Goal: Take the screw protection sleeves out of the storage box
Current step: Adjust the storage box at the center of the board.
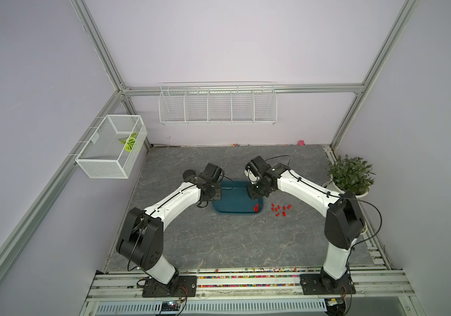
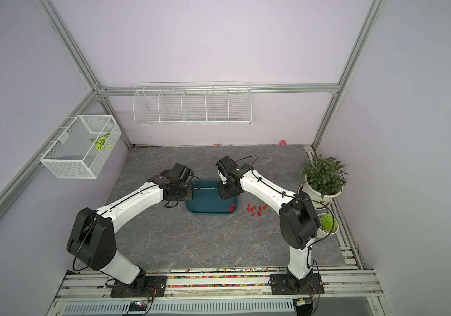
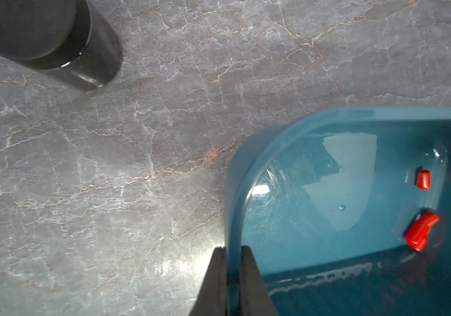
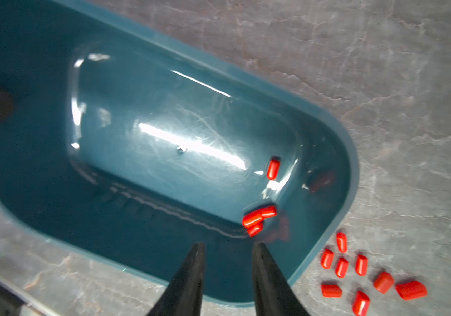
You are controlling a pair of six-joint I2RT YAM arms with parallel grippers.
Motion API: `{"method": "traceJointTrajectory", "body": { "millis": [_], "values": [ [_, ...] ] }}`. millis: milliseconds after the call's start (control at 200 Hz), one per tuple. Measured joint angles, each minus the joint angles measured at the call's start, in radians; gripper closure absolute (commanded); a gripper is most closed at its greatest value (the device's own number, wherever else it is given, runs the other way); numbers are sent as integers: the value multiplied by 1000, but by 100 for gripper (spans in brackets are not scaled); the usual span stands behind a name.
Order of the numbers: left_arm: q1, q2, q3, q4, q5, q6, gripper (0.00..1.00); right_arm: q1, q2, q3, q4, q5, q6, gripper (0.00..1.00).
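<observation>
In both top views the storage box lies near the middle of the grey marbled surface, its long sides running from 9 to 3 o'clock. The left claw is clamped tight on the box's rim at the 9 o'clock end, with one finger outside the wall and the other inside. I cannot tell whether that end is raised off the surface. The right claw hangs over the box near its 2 o'clock corner. Its jaws are parted a moderate way, with nothing between them, and they touch no sleeve. Four screw protection sleeves lie inside the box, gathered in its 4 o'clock corner. One lies alone on the floor of the box. The other three are bunched together and touching, close against the wall. Eight more sleeves are scattered on the surface just beside the box, at its 3 o'clock side, each apart from its neighbours. A black cup stands at 10 o'clock from the box, near it but not touching. A potted plant sits at the 3 o'clock edge of the surface. A white wire basket holding a green leaf hangs on the wall at 10 o'clock.
</observation>
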Motion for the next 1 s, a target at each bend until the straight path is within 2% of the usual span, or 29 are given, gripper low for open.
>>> {"method": "traceJointTrajectory", "body": {
  "millis": [465,595,880,1000],
  "values": [
    [0,40,0,-2,42,-4,92,0,211,205,-182,163,-16,65],
    [0,42,0,-5,55,-11,84,0,233,222,-205,181,-17,65],
    [0,74,3,-11,86,-24,56,0,235,223,-233,198,-18,65],
    [-1,73,3,-11,102,-26,54,0,243,233,-246,203,-20,66]
  ]
}}
